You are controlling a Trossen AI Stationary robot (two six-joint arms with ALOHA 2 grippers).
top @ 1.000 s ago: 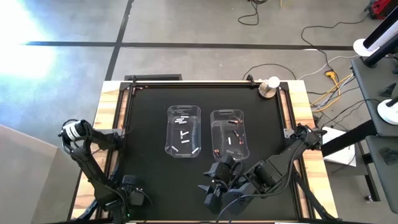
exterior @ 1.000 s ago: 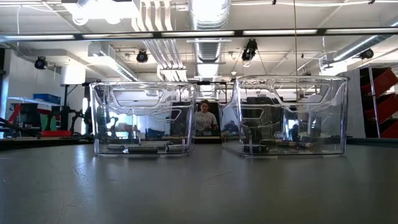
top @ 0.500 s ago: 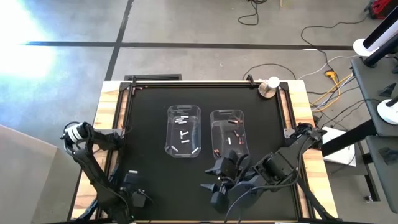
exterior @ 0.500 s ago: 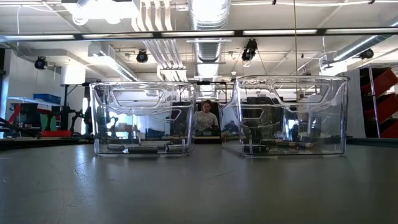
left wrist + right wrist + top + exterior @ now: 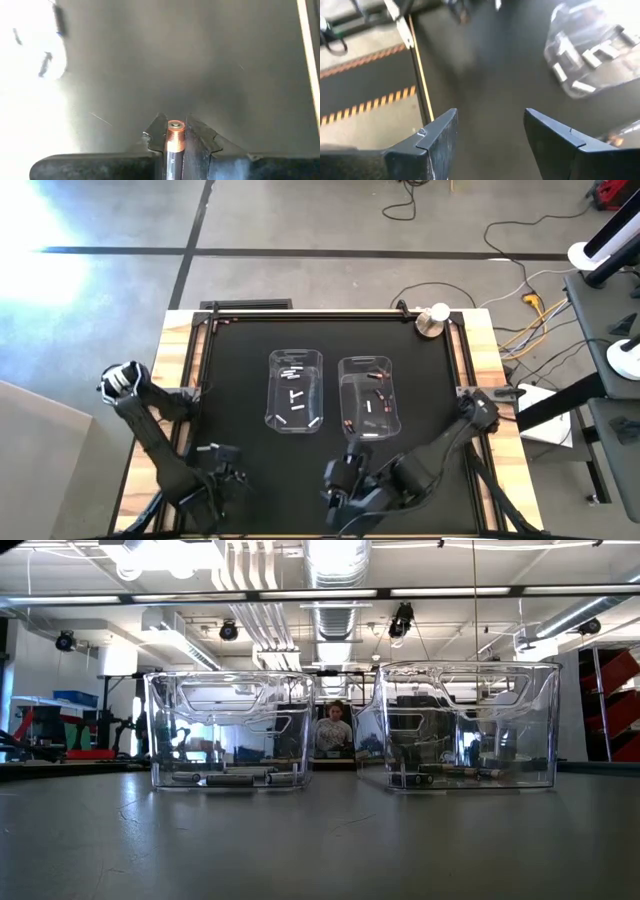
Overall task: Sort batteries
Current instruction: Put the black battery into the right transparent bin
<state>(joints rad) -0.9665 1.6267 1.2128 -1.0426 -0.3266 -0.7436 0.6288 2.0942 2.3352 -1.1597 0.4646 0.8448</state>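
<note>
In left tool (image 5: 175, 136), battery (image 5: 175, 140) copper-end-forward

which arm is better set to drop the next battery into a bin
Left, probably. The left gripper is shut on a copper-ended battery near the table's front left. The right gripper is open and empty, though closer to the bins.

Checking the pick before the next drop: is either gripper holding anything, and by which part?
The left gripper is shut on a battery, pinched along its body with the copper end between the fingertips. The right gripper is open and empty.
</note>
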